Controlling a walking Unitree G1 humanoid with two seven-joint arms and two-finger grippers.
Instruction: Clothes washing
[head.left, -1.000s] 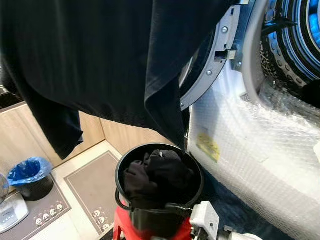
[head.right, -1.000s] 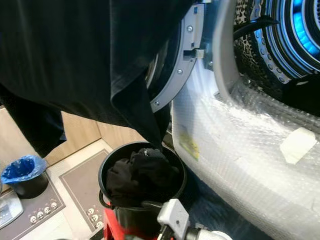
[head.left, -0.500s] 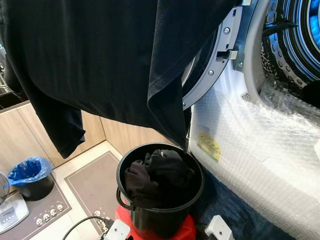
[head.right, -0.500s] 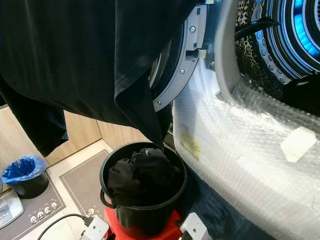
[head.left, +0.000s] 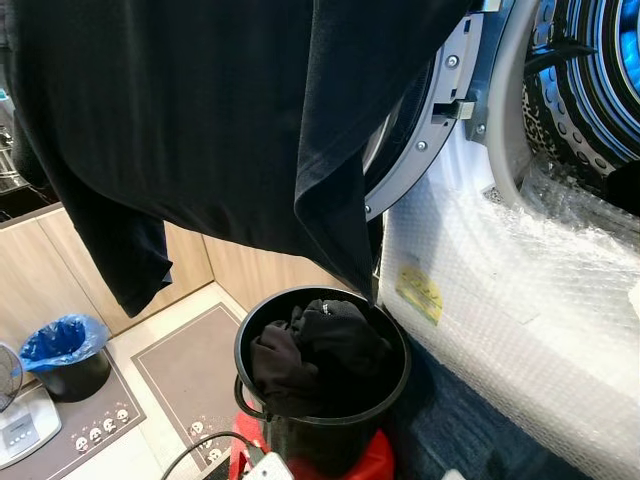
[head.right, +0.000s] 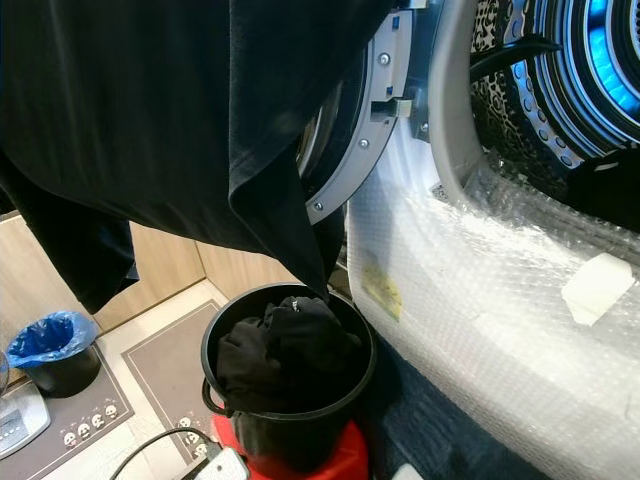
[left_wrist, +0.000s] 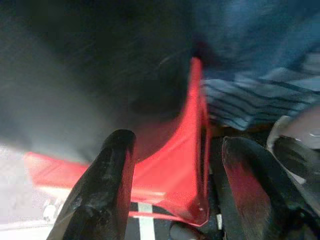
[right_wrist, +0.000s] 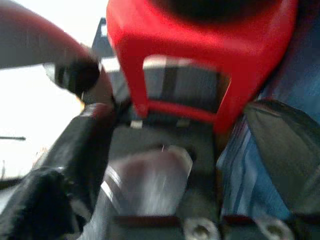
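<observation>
Down low, the left gripper (left_wrist: 172, 165) hangs with its two black fingers spread wide, nothing between them — the red stool (left_wrist: 170, 165) sits just beyond, with striped blue fabric (left_wrist: 260, 100) off to one side. The right gripper (right_wrist: 175, 155) is down there too, fingers parted and empty, looking at the stool's underside and that same blue striped cloth; the picture is blurred.

From the head, the black bucket (head.left: 322, 440) stands on the red stool, and it is stuffed with dark clothes (head.left: 318, 352) piled up to the rim. A black cable (head.left: 205, 448) loops in the air from my left gripper beside it. Left of that lies a grey mat (head.left: 190, 370), and further left a small black bin with a blue liner (head.left: 62, 345).

Overhead — a big black garment (head.left: 220, 120) hangs across the upper view, its lowest corner dropping right to the bucket's rim. Behind it, the washer door (head.left: 430, 110) stands open. To the right, the washer front is wrapped in bubble wrap (head.left: 510, 310), with a yellow sticker (head.left: 418, 292) on it. Furthest back, the drum (head.right: 570, 80) glows blue inside.
</observation>
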